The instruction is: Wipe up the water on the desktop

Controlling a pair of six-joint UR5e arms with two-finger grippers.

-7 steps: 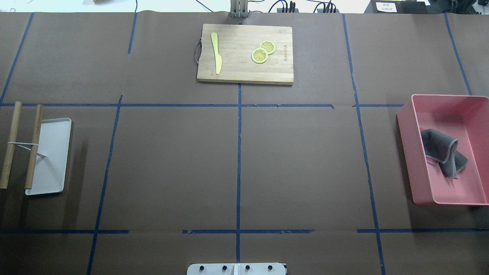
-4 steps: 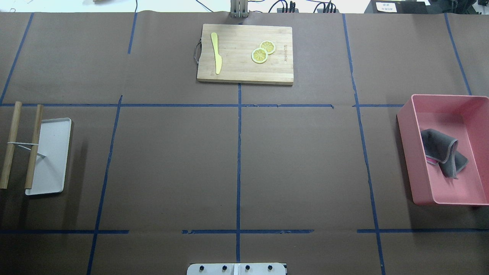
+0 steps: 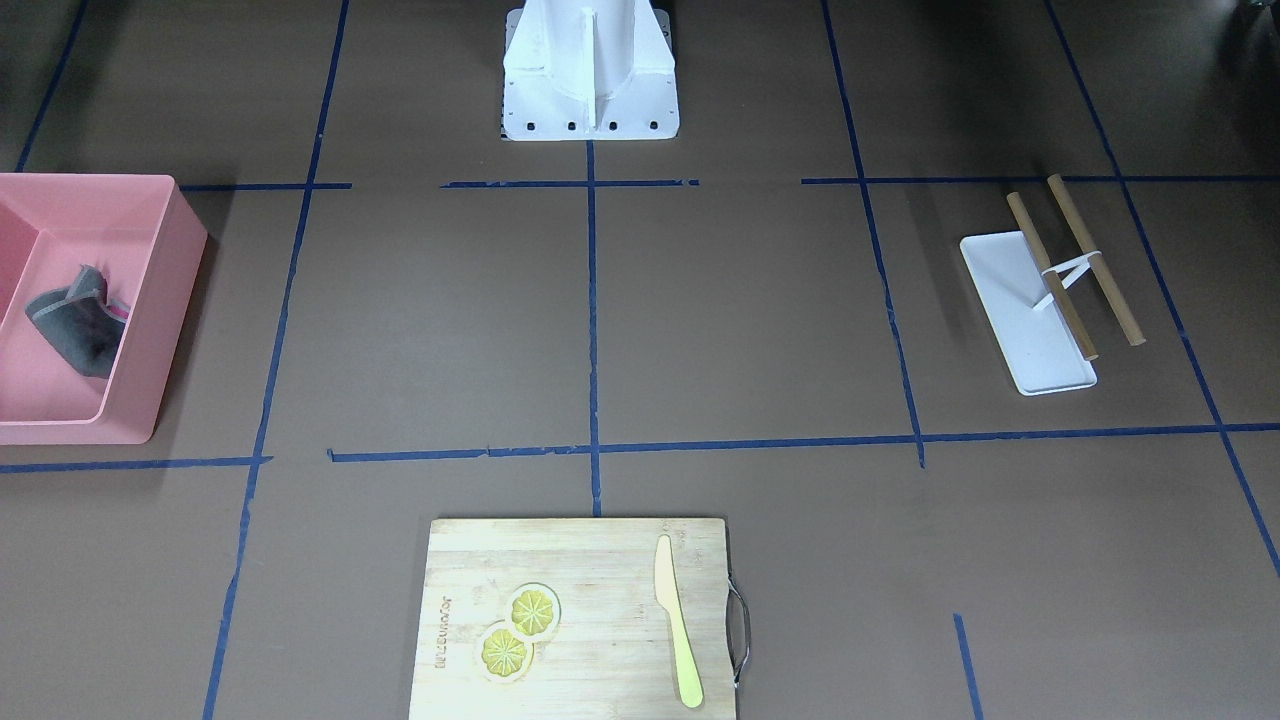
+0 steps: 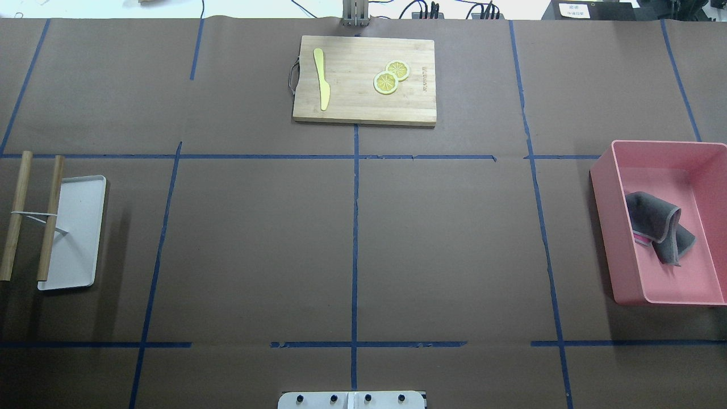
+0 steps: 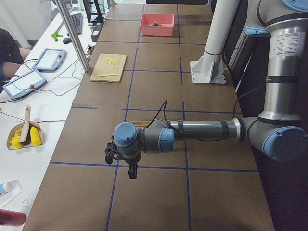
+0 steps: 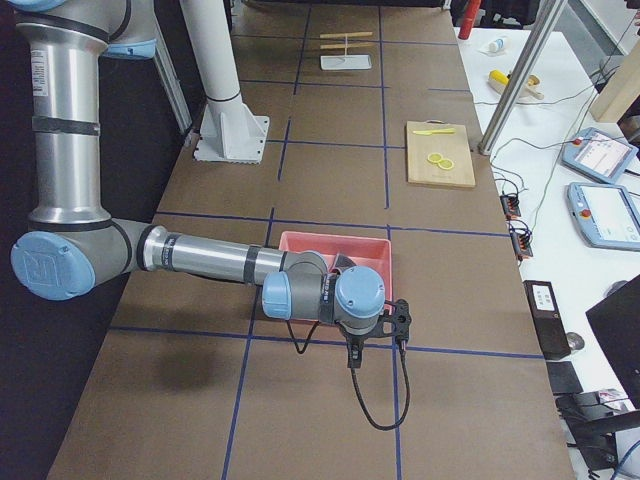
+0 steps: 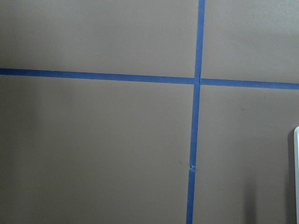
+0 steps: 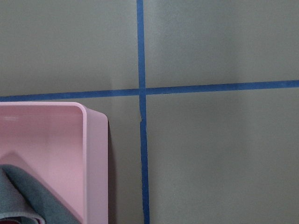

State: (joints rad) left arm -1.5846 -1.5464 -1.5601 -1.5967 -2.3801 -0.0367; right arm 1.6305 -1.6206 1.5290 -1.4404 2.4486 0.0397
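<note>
The desktop (image 4: 454, 255) is a dark-brown surface with a grid of blue tape lines; I see no wet patch on it. A grey cloth (image 4: 659, 227) lies crumpled in a pink bin (image 4: 599, 187) at the right edge, also in the front view (image 3: 75, 320) and the right wrist view (image 8: 28, 200). My left gripper (image 5: 131, 169) hangs over the desktop's left end, shown only in the left side view. My right gripper (image 6: 352, 355) hangs beside the bin, shown only in the right side view. I cannot tell whether either is open or shut.
A bamboo cutting board (image 4: 352, 102) at the far middle carries a yellow knife (image 4: 322, 79) and two lemon slices (image 4: 386, 83). A white tray (image 4: 79, 238) with two wooden rods (image 4: 51, 218) lies at the left edge. The robot's white base (image 3: 590, 70) stands at the near middle.
</note>
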